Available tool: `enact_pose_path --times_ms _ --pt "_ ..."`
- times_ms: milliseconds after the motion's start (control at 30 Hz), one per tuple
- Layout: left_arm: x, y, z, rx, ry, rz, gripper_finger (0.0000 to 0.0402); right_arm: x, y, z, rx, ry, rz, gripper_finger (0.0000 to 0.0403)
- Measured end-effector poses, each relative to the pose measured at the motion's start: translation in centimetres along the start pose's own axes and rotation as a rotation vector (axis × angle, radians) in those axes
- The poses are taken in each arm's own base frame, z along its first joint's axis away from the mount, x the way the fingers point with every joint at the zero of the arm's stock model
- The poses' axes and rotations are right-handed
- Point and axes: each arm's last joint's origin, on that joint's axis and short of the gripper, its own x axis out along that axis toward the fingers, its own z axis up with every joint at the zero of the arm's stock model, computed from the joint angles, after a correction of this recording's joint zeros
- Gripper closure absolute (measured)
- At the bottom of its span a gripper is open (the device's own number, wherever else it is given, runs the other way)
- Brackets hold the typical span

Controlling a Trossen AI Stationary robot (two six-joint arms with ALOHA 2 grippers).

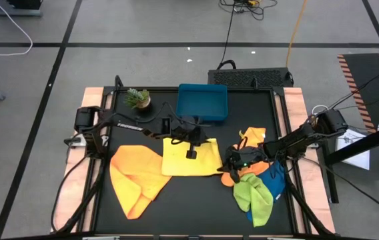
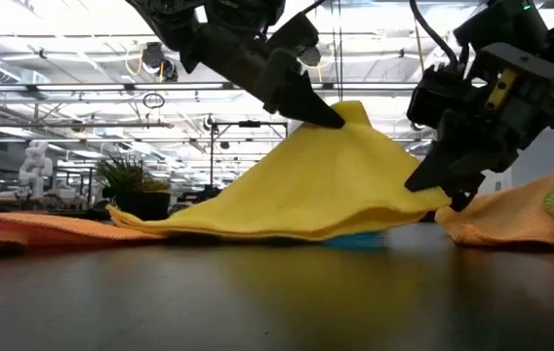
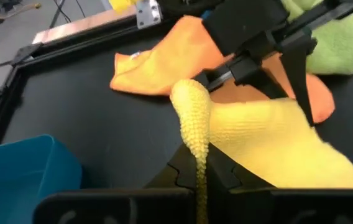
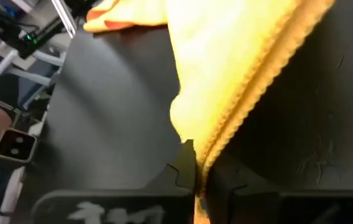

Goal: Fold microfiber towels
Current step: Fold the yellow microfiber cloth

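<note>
Black table [image 1: 176, 200]: L pincer [image 2: 331, 115] & R pincer [image 2: 428, 185] pinch yellow towel [image 1: 191, 159].

Your two arms are dark, near-black jointed links, black cables trailing from each base, white lettering along the left arm's forearm, a small green light on the right end effector [image 1: 237, 160], a yellow patch on its housing, angular black finger plates on both.
</note>
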Motion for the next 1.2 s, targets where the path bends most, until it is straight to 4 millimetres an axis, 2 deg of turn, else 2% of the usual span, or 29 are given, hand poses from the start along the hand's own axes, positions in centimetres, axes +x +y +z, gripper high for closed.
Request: enact_pose_path --times_ms 267,467,633,867,1067,1200 --pt "-1.9 0.0 1.5 0.003 -0.022 0.023 0.0397 -0.1 0.3 0.5 0.013 -0.041 0.025 0.0399" --pt "-4.5 -0.5 3.3 -0.025 -0.046 0.041 0.0398 -1.9 1.9 2.4 0.011 -0.165 0.13 0.0401" --pt "-7.1 -3.3 5.6 -0.001 -0.076 0.112 0.0397 -5.0 4.0 5.0 -0.049 -0.33 0.252 0.0402" --pt "-10.6 -6.7 8.3 -0.102 -0.172 0.207 0.0397 -8.4 5.3 6.6 -0.077 -0.362 0.261 0.0402" --pt "-11.6 -9.5 8.9 -0.167 -0.191 0.217 0.0397 -9.8 6.7 8.2 -0.096 -0.335 0.249 0.0402" --pt "-11.8 -11.1 8.8 -0.198 -0.175 0.26 0.0398 -9.4 7.9 8.7 -0.146 -0.262 0.28 0.0402"
